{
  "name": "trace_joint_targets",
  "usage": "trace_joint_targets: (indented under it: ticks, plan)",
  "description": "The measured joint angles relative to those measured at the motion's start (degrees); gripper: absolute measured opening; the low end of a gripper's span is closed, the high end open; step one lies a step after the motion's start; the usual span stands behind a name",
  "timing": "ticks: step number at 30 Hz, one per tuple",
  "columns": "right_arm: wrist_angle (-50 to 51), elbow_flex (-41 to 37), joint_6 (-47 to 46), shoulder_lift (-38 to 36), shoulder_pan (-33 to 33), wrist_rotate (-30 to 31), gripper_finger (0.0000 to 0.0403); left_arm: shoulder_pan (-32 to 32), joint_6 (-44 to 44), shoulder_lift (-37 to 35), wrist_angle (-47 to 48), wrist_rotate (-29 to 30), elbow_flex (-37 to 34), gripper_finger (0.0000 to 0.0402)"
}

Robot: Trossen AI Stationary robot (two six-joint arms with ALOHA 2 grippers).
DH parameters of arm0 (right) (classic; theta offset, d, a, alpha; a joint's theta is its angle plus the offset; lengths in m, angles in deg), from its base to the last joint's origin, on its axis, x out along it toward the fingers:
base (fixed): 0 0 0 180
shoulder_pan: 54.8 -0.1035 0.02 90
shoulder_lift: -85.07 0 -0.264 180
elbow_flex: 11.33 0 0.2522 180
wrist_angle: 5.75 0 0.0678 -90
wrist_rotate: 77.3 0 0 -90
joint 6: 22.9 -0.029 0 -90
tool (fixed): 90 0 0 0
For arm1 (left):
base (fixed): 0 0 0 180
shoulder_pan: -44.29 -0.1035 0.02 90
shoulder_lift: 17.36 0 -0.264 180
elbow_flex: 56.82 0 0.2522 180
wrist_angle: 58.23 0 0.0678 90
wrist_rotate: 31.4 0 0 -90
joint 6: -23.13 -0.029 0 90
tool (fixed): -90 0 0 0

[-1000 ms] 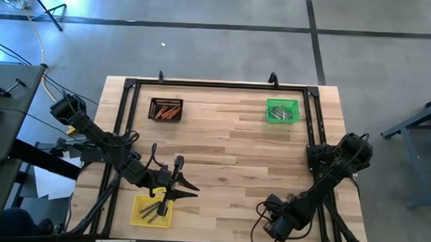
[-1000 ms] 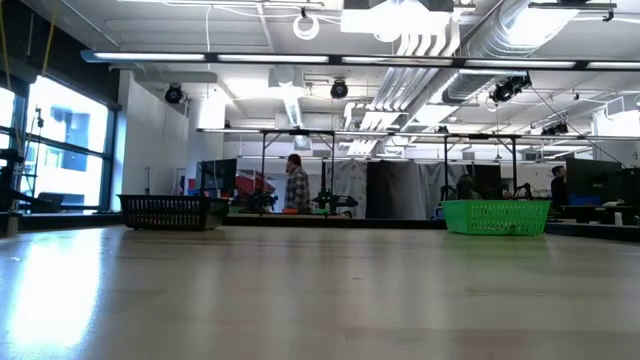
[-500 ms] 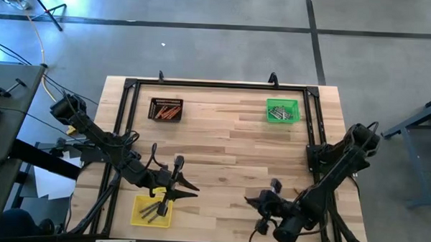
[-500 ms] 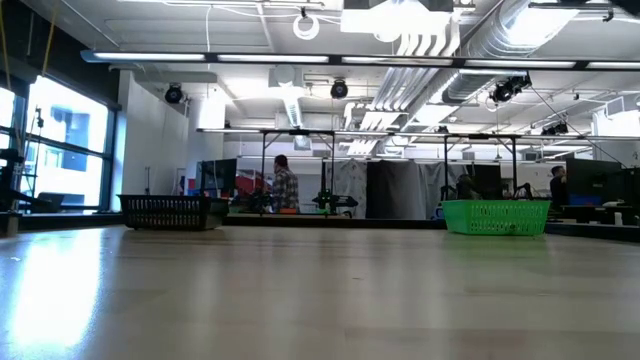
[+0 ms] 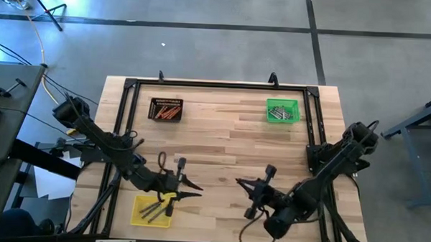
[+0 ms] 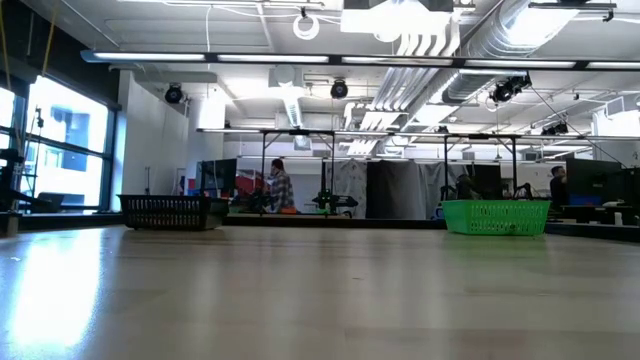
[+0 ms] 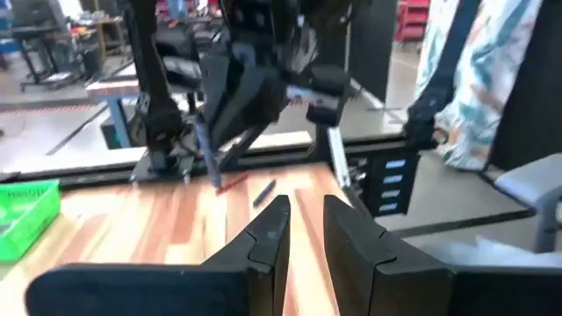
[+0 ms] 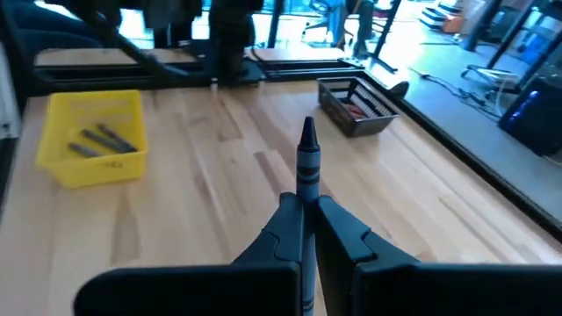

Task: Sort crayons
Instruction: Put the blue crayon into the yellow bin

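Right gripper (image 5: 243,184) sits over the near middle of the table (image 5: 222,146), fingers clamped tight on a blue-grey crayon (image 8: 307,167) that stands out past the fingertips, pointed tip forward; the right wrist view shows this plainly. Left gripper (image 5: 189,187) hangs at the near left, just beside the yellow tray (image 5: 137,204), its tips aimed toward the right gripper; fingers (image 7: 268,237) stand a narrow gap apart, nothing visible between them. Yellow tray holds a few grey crayons (image 5: 153,209) lying loose and slanted. Dark tray (image 5: 165,109) at far left holds a row of orange-red crayons (image 5: 170,113). Green tray (image 5: 282,110) at far right holds grey-looking crayons (image 5: 277,112); exact colour hard to tell. Left wrist view shows two loose crayons on the wood near the right arm's base: one reddish (image 7: 230,183), one dark (image 7: 263,191), lying near each other but apart. Low view shows only bare tabletop with the dark and green trays at the far edge, and a person (image 6: 279,187) in the room beyond.
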Motion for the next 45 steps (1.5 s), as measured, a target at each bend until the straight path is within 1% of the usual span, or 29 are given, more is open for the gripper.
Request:
trace_joint_targets:
  ticks: [4,7,12,16,18,23,25,28,31,36,40,43,45]
  plan:
    - [-4.1,0.0,4.5,0.0,1.6,-0.4,0.0001,0.0,0.4,3.6,-1.8,0.1,0.0,0.0060]
    - [-10.2,0.0,9.7,0.0,2.2,-2.1,0.0001,0.0,0.3,4.7,-3.3,-2.0,0.0,0.0060]
    - [-21.5,-0.1,19.0,0.0,2.4,-7.0,0.0001,0.0,-2.5,4.7,-7.7,-7.7,0.0,0.0060]
    - [-27.3,-0.1,23.8,0.0,2.4,-11.8,0.0001,0.0,-4.7,4.7,-10.7,-15.8,0.0,0.0060]
    - [-29.3,-0.1,25.3,0.0,2.4,-14.2,0.0001,0.0,-5.7,4.7,-12.0,-18.6,0.0,0.0060]
    - [-34.6,-0.1,28.7,0.0,2.0,-19.0,0.0001,-0.2,-7.5,4.7,-12.2,-19.0,0.0,0.0060]
    - [-36.4,-0.1,30.3,0.0,1.5,-19.8,0.0001,-0.7,-8.4,5.0,-12.5,-19.4,0.0,0.0060]
    - [-37.9,-0.1,32.0,0.0,0.7,-19.9,0.0001,-2.2,-8.6,6.0,-12.1,-22.2,0.0,0.0062]
    - [-38.3,-0.1,33.2,0.0,0.1,-19.9,0.0001,-4.4,-8.4,7.1,-12.4,-25.3,0.1,0.0071]
    - [-38.2,-0.1,33.2,0.0,-0.1,-19.9,0.0001,-8.1,-8.5,8.8,-14.7,-27.5,0.1,0.0106]
    - [-38.1,-0.1,33.5,0.0,0.0,-19.9,0.0001,-10.3,-8.4,8.6,-16.3,-27.9,0.1,0.0136]
    - [-38.1,-0.1,34.7,0.0,0.2,-19.8,0.0001,-10.9,-8.5,8.6,-19.2,-27.9,0.2,0.0153]
    - [-38.1,-0.1,34.7,0.0,0.5,-19.4,0.0001,-11.0,-8.4,8.6,-18.9,-28.0,0.5,0.0161]
